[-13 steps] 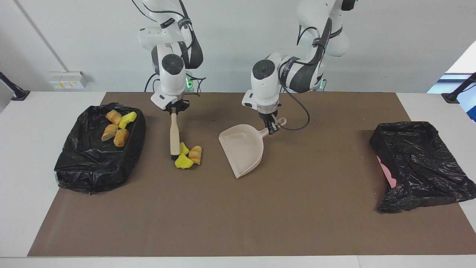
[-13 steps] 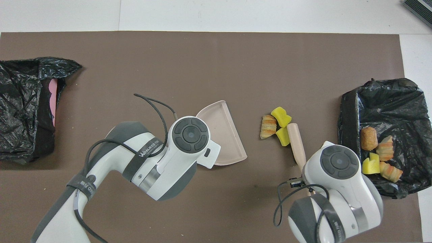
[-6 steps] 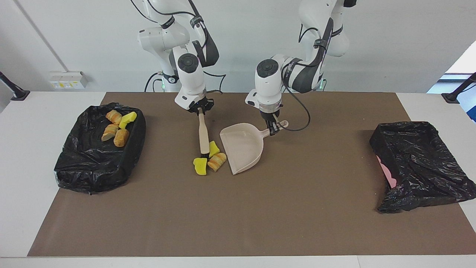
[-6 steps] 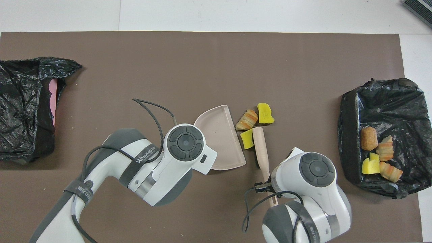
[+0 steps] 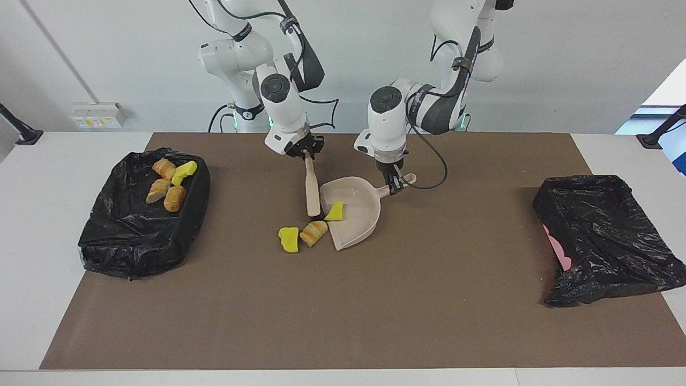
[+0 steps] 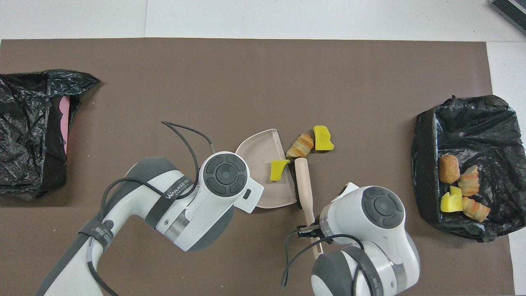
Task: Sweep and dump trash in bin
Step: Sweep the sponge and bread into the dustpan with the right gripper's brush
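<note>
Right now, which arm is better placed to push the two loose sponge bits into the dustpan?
Right. Its pincer holds the brush beside the striped chunk and yellow chunk. The left pincer is busy gripping the dustpan handle.

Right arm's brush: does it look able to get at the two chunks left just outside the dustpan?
Probably yes. The striped chunk and yellow chunk lie uncovered on the mat beside the dustpan lip, with the brush right beside them.
</note>
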{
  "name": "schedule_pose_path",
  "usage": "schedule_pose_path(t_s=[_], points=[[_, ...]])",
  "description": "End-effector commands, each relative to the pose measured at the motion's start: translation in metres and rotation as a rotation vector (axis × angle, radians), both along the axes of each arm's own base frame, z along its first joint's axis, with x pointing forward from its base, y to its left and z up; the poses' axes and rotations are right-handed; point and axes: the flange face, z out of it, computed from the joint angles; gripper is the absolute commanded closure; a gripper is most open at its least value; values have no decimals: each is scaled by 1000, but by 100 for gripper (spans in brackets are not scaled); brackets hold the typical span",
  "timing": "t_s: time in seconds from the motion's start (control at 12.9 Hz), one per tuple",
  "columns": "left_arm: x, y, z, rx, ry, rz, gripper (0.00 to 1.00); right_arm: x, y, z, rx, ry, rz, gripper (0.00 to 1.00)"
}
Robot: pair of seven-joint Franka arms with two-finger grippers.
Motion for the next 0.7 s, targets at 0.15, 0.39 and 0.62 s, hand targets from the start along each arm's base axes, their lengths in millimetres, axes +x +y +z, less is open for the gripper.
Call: schedule_pose_path(t_s=[0.15,0.39,0.62], points=[[-7,10,1,5,-19,-17,100,33,-42,60,-207,-76,112,100],[-7,10,1,5,-19,-17,100,74,-81,52,-367,-149,264,100],[-7,10,1,5,-20,-15,100,116,-104,30,-485,-183,369,100]])
